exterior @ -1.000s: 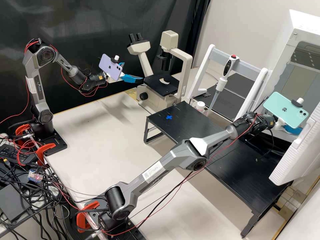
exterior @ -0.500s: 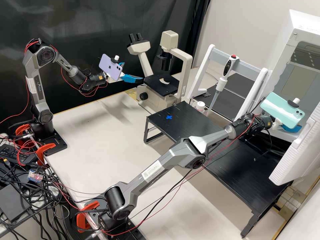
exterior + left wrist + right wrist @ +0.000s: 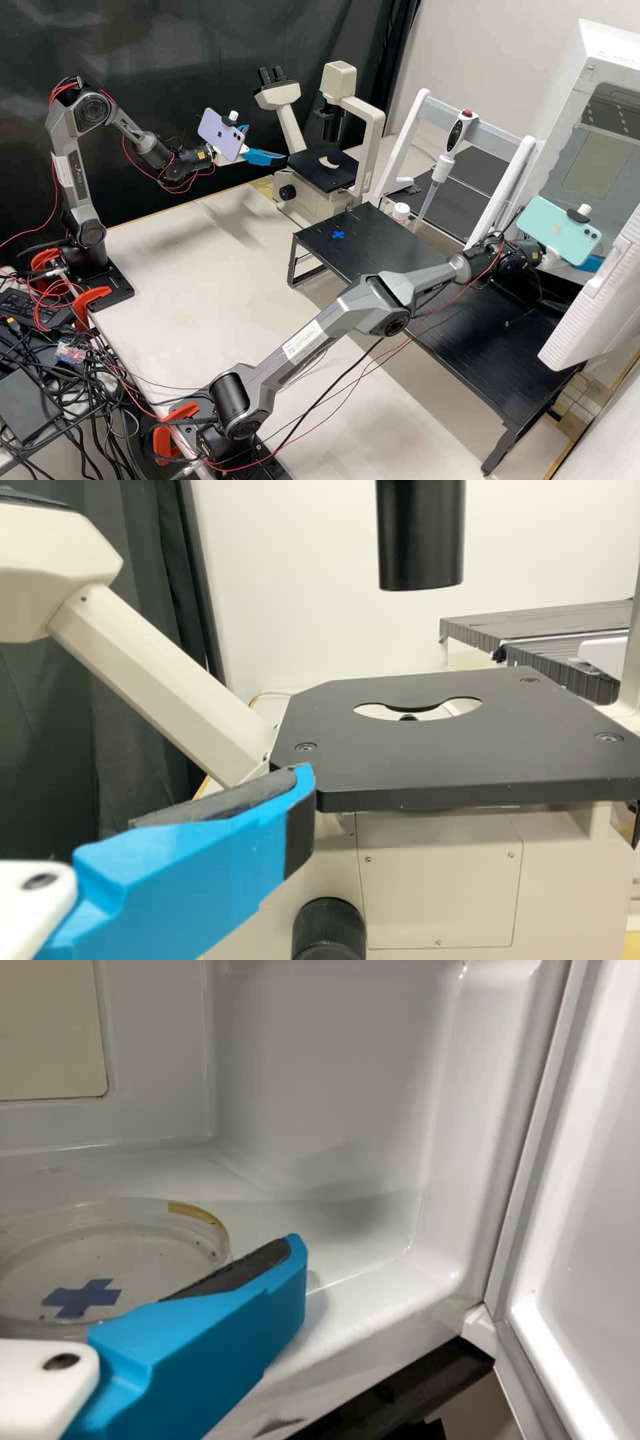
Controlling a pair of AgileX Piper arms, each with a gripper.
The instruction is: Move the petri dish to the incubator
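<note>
Laboratory bench (image 3: pixel 200 247), with a petri dish (image 3: pixel 150 1250) inside the incubator (image 3: pixel 565 87)
In the high view, a platform (image 3: pixel 390 247) stands on the bench; behind its left end is a microscope (image 3: pixel 339 81), and right of that a pipette (image 3: pixel 455 135) on a rack (image 3: pixel 417 127); the incubator is at the far right, its open door (image 3: pixel 593 307) near the platform's right end

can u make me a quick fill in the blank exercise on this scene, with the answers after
The petri dish sits ____ the incubator. The door of the incubator stands ____. The cross that shows within the outline of the petri dish is ____ in colour. The button on top of the pipette is ____ in colour.

Missing words: inside; open; blue; red.
</note>
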